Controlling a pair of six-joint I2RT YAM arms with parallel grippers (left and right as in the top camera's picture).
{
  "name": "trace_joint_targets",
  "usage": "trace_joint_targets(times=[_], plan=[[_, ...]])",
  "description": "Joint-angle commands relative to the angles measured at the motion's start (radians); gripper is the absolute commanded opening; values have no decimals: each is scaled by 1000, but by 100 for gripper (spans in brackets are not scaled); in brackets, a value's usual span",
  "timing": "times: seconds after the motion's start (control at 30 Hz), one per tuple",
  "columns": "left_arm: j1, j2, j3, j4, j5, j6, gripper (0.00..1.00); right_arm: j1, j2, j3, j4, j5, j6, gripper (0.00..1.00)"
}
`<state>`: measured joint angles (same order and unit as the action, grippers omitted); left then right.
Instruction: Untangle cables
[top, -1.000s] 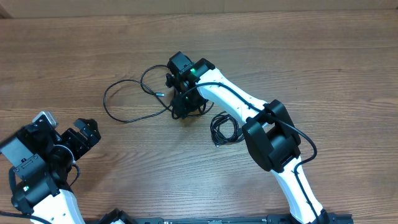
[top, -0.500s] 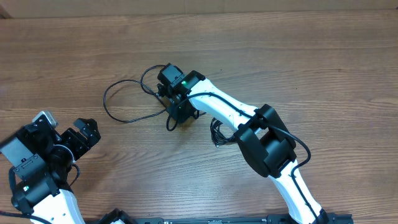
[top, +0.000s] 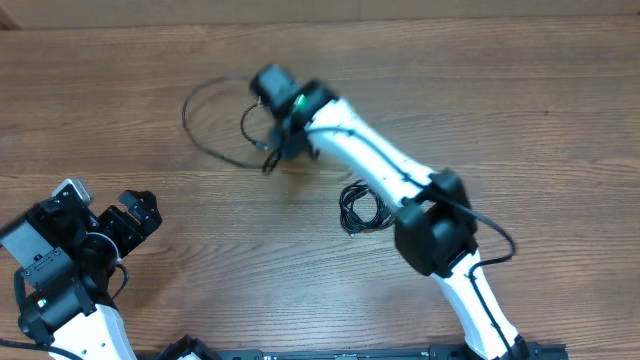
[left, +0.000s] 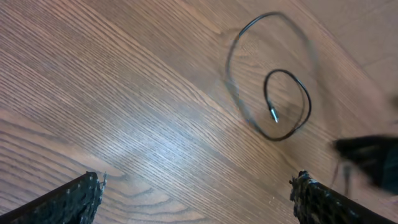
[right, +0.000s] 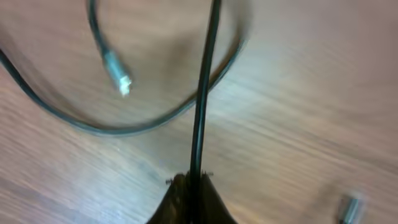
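Right gripper (top: 283, 148): closed tight on the loose cable (top: 243, 128). In your right wrist view the strand is pinched between the fingers (right: 181, 198) at 6 o'clock and runs straight up to 12 o'clock. At 10 o'clock in that view there's a plug (right: 117, 73) on a curved run of black cord. The frame is blurred, so you can't tell whether it touches the table (top: 520, 90). At 4 o'clock there's what looks like a second plug end (right: 350, 208), out of focus.

Overhead: the grip point is at about 11 o'clock from table centre. The loose cable loops out from the gripper toward 9 o'clock in one big loop and one small one, both smeared by blur.

Coiled cable (top: 362, 207): small bundle just off centre toward 4 o'clock, just beside the right arm (top: 370, 165), apart from the loose strand.

Left gripper (top: 110, 205): jaws wide, nothing between them. It sits at 8 o'clock, well apart from both cables. Its wrist view shows the loops at 1 o'clock, with a plug tip inside the small loop.
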<state>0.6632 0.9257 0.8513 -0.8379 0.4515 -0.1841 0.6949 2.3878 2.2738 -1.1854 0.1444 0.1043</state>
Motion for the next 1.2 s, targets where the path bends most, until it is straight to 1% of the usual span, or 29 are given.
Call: trace_joint_targets(times=[0.0,0.2,0.27,0.33,0.5,0.67,0.7,0.77,0.83,0.87,0.9,0.93,0.97,1.0,1.03,1.1,1.13,1.17], plan=[[4,-4,16,4,-6,-8,100,-103,-35,248,-67,58,53,4],[4,-4,16,3,-6,-8,100,-326,-35,664,-197,72,53,4],[4,-4,16,0,-6,-8,100,-416,-35,764,-217,72,58,4],[4,-4,16,0,-6,-8,99,-521,-35,842,-231,72,93,4],[4,-4,16,0,-6,-8,100,-763,-41,867,-276,72,206,4],[4,-4,16,0,-6,-8,100,-925,-37,867,-335,67,302,4],[4,-4,16,-2,-6,-14,99,-953,-37,867,-345,37,330,4],[4,-4,16,-3,-6,-27,100,-989,-37,867,-362,-74,329,4],[4,-4,16,-3,-5,-34,99,-1012,-36,867,-388,-215,306,8],[4,-4,16,-3,-5,-34,100,-1015,-35,867,-404,-263,299,11],[4,-4,16,-4,-5,-34,100,-1016,-35,867,-423,-305,291,18],[4,-4,16,-6,-5,-34,100,-1015,-35,867,-445,-336,288,29],[4,-4,16,-10,-5,-34,100,-1006,-34,867,-478,-358,288,47],[4,-4,16,-14,-5,-34,100,-996,-34,867,-510,-369,288,70],[4,-4,16,-19,-5,-34,99,-983,-33,858,-509,-401,267,100],[4,-4,16,-26,-5,-34,99,-957,-33,831,-509,-510,210,100],[4,-4,16,-27,-5,-34,99,-940,-33,815,-509,-563,208,100],[4,-4,16,-27,-5,-34,100,-924,-33,797,-509,-576,209,100]])
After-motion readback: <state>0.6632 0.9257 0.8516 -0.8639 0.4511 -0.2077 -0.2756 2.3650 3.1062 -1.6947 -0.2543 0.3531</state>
